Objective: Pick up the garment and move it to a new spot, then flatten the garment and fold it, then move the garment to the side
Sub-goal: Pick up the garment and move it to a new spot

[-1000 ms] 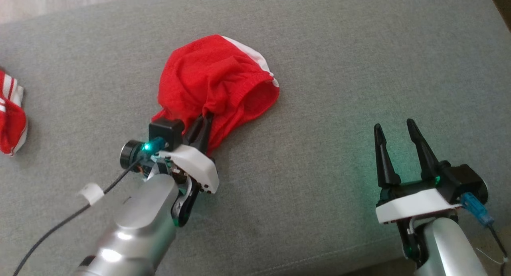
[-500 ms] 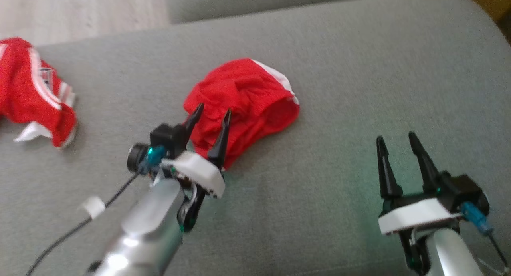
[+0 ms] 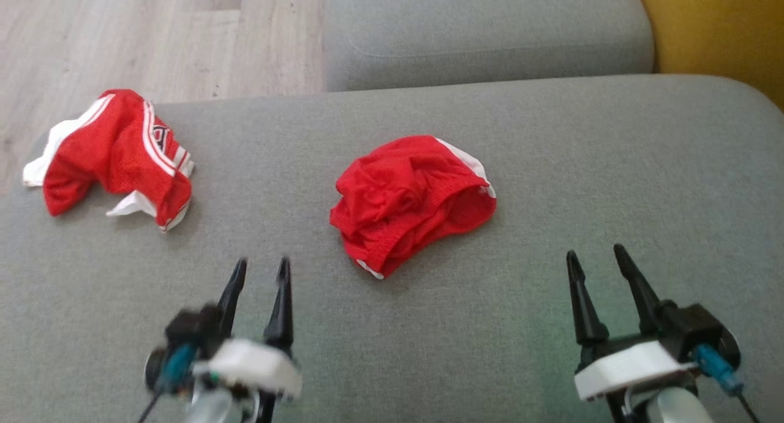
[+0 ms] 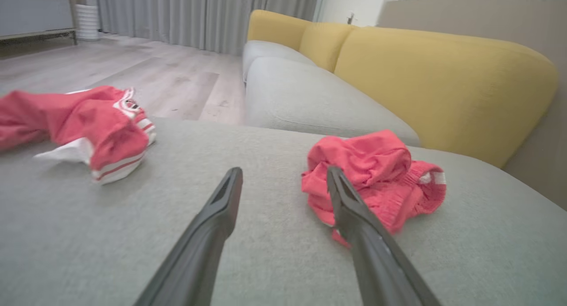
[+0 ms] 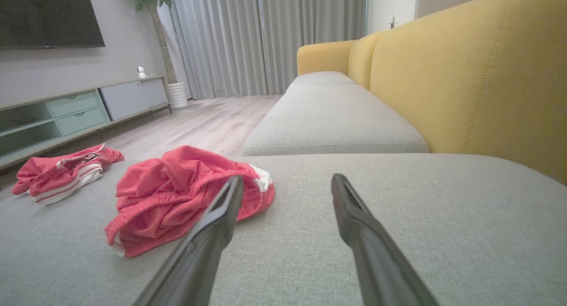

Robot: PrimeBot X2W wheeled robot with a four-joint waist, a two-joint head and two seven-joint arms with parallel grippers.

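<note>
So the garment (image 3: 411, 202) is sitting in a crumpled heap about mid-cushion on the grey seat (image 3: 582, 135), and nothing has hold of it. Your left gripper (image 3: 262, 262) is on the near side of the garment and off to its left. Your right gripper (image 3: 595, 251) is on the near side too, well off to its right. Both have their fingers spread wide with nothing between them. I'd say the "move it to a new spot" bit looks done and you're at the start of flattening.

The next move needs two separate grab points, ideally on the waistband, so you can pull the heap apart instead of just dragging the lump around.

From the head view the garment is just a blob with white trim on its far right edge. The right wrist view actually shows the ribbed elastic band curling toward that gripper. In the left wrist view a finger seems to overlap the garment, but the head view shows it's apart.

The other red garment (image 3: 116, 157), well to the left, isn't your target.
</note>
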